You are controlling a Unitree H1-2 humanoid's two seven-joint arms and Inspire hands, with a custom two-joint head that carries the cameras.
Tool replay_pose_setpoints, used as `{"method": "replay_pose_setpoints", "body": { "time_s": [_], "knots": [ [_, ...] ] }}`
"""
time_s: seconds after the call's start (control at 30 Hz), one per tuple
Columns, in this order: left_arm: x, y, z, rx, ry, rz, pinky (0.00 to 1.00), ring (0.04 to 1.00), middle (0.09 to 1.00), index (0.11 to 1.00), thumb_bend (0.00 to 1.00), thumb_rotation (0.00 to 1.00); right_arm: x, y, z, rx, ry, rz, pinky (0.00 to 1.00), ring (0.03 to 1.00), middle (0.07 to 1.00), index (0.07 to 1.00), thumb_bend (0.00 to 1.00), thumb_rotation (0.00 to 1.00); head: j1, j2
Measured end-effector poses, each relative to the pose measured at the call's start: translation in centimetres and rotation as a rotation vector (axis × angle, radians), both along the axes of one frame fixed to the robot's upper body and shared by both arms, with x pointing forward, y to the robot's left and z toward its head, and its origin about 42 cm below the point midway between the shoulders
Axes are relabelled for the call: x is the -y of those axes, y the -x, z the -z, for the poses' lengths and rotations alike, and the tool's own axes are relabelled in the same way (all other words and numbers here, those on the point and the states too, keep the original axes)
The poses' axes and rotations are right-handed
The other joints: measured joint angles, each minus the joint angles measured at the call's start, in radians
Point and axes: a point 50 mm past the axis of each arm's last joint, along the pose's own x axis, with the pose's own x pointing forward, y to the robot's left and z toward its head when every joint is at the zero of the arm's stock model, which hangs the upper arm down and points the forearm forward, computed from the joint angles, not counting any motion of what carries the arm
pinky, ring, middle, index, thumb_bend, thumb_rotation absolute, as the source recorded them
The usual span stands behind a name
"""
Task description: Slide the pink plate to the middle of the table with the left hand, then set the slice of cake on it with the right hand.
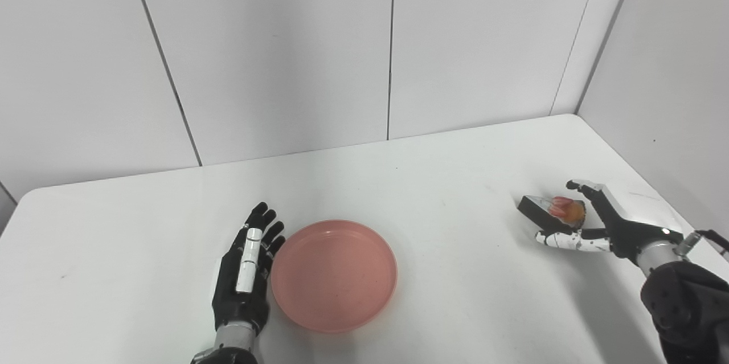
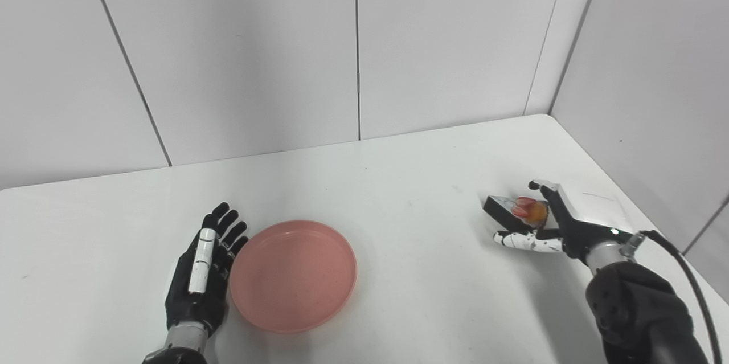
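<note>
Roughly halfway by the look of it: pink plate (image 1: 334,274) sitting near the middle of the table (image 1: 427,182), a little left of centre and toward the near edge, so the slide step probably done or nearly done. Nothing lying on the plate yet, so the cake step still open

Left hand (image 1: 246,273) upright on its edge, palm facing the plate, just beside the plate's left rim, fingers (image 1: 263,226) straight and held close together, holding nothing. Touching the rim or just clear of it: not resolving from either view

Slice of cake (image 1: 555,209) sitting at the far right of the table, well apart from the plate; dark wedge with red and orange topping. Right hand (image 2: 561,224) wrapping around it from the right side: one digit arching over the far side of the topping, white-tipped fingers (image 1: 561,239) reaching along the near side under the wedge. Fingers partly spread, cupping the slice rather than clamping. Firm contact not showing, and lifted versus resting on the table also not showing; calling grip state unknown

Remaining, as a judgement: securing the hold, lifting, carrying left across the table, setting down inside the plate rim. Main risk looking like the wedge tipping or slipping out of a loose cup
</note>
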Motion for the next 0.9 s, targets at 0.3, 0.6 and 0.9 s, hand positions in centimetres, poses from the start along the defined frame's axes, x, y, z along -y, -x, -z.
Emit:
{"method": "replay_pose_setpoints", "body": {
  "time_s": [0.3, 0.6, 0.9],
  "knots": [
    [0.0, 0.0, 0.0, 0.000, 0.000, 0.001, 0.86, 0.868, 0.893, 0.830, 0.80, 0.69, 0.8, -0.3, 0.4, -0.010, 0.022, 0.014, 0.71, 0.816, 0.869, 0.851, 0.97, 0.70, 0.002, 0.000],
    [0.0, 0.0, 0.0, 0.000, 0.000, 0.001, 0.86, 0.869, 0.892, 0.831, 0.80, 0.68, 1.2, -0.9, 1.0, -0.008, 0.027, 0.024, 0.56, 0.715, 0.808, 0.824, 0.89, 0.51, 0.009, 0.003],
    [0.0, 0.1, 0.0, -0.008, -0.002, 0.005, 0.88, 0.874, 0.897, 0.832, 0.79, 0.68, 1.2, -1.6, 1.5, 0.083, -0.003, 0.049, 0.28, 0.357, 0.483, 0.533, 0.60, 0.05, 0.011, 0.006]
  ]
}}
